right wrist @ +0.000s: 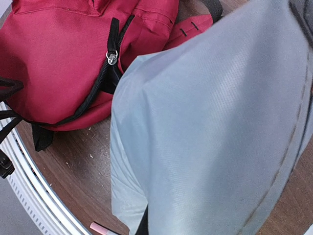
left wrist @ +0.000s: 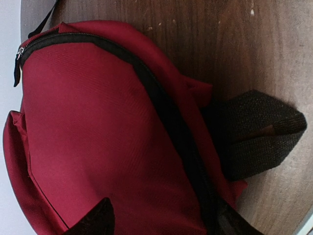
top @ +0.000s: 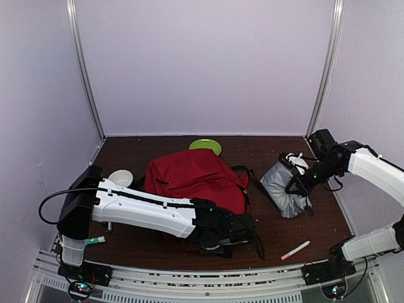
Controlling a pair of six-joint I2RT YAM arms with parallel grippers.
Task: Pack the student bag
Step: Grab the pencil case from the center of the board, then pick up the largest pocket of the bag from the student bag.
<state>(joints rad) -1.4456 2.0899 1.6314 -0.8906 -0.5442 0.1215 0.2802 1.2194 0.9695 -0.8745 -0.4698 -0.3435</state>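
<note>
Red student bag [top: 189, 173] lies mid-table on the dark wood. Left gripper [top: 222, 232] sits at its near edge, jaws spread wide over the red fabric; contact unclear. Grey pouch [top: 285, 189] stands upright just right of the bag, with right gripper [top: 295, 169] pinched tight on its top. Green plate [top: 206, 146] lies behind the bag. White pen [top: 295, 250] lies near the front right.

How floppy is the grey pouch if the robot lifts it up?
Probably floppy: the grey pouch is soft fabric that creases and sags under the right pincer. Likely light, since a pinch of cloth seems to hold it up. Unlikely to roll.
</note>
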